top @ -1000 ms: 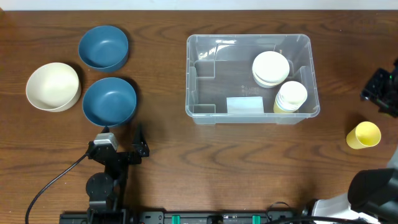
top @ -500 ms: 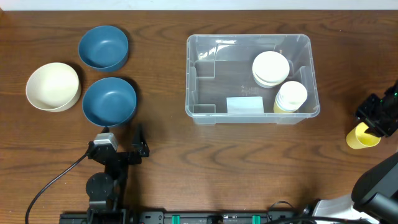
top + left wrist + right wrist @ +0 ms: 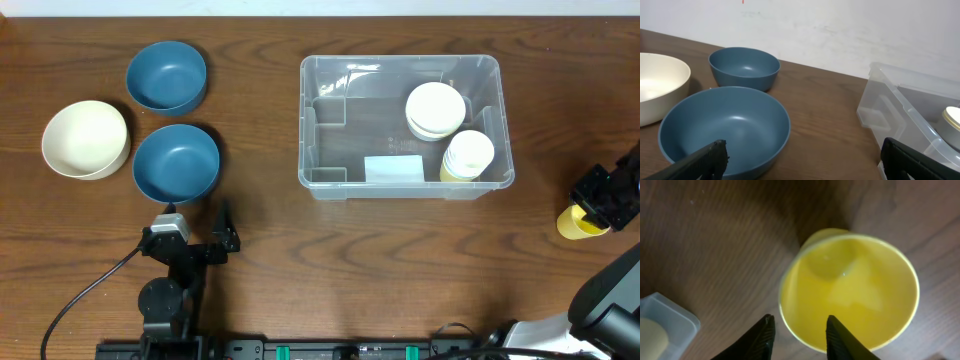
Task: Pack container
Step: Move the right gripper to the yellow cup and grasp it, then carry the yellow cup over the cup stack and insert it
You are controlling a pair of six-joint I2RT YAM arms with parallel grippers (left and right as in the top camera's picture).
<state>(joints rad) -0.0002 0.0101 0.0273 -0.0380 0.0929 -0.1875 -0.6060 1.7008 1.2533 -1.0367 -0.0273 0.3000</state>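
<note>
Right gripper [image 3: 800, 324] closing, fingers astride the yellow cup's [image 3: 855, 290] wall — likely light, crushable, so pinch gently at rim — stiff clear container [image 3: 400, 58] well off to gripper's left on bench [image 3: 400, 270]

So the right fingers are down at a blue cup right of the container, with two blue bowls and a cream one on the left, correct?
Not quite: the cup is yellow, not blue; the right wrist view shows it, with the right gripper at its rim. It does stand right of the container, with two blue bowls and a cream bowl on the left.
</note>
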